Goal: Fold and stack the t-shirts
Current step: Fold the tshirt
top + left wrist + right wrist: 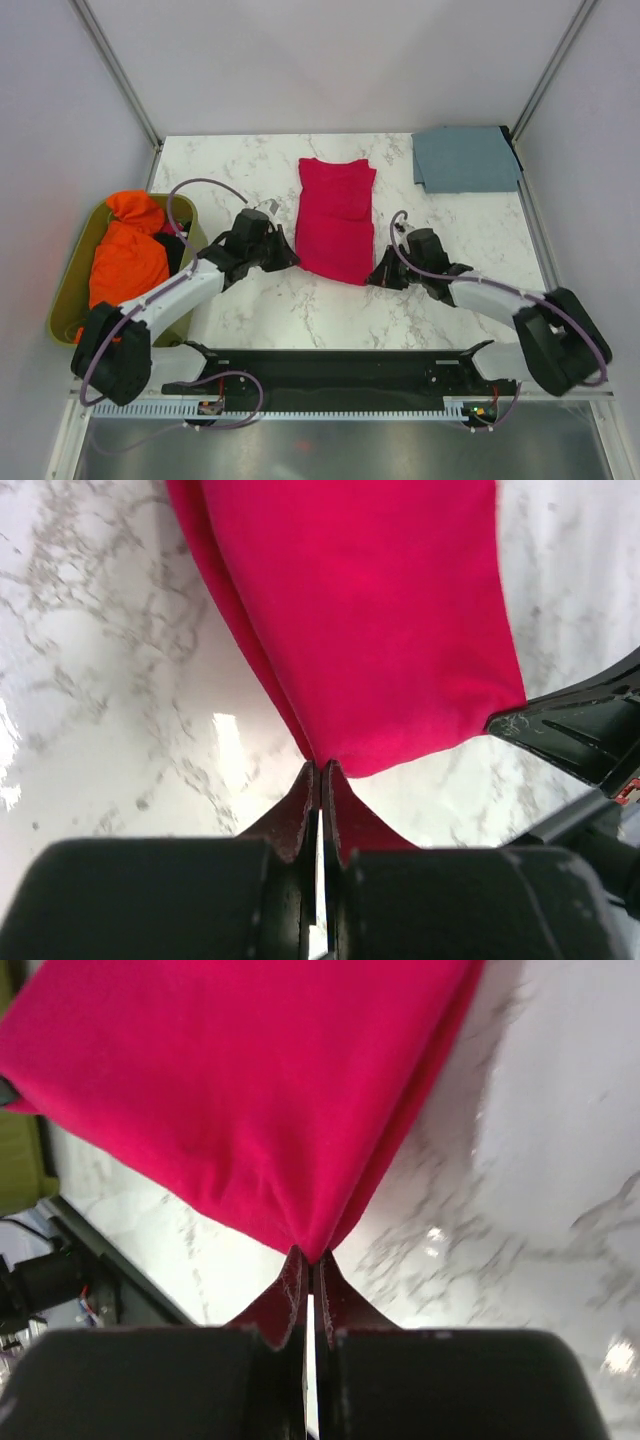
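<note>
Overhead, a white grey-veined marble table (270,300) fills the workspace between pale walls. An olive-green plastic bin (68,295) stands off its left edge and holds bunched orange cloth (125,260).

At the centre of the table lies the crimson-red t-shirt (336,215), a long narrow shape running from near to far, its side edges doubled under in layers, as the left wrist view (370,610) and the right wrist view (230,1090) show. The slate blue-grey t-shirt (465,158) lies as a flat folded rectangle at the far right corner, well apart from the red one.

The left gripper (285,258) sits at the near-left corner of the red shirt. In its own camera (320,780) the jaws are pressed almost together, with the cloth corner pinched between them. The right gripper (385,275) sits at the near-right corner. Its camera (308,1260) shows the same narrow closure, clamping that corner of the fabric.
</note>
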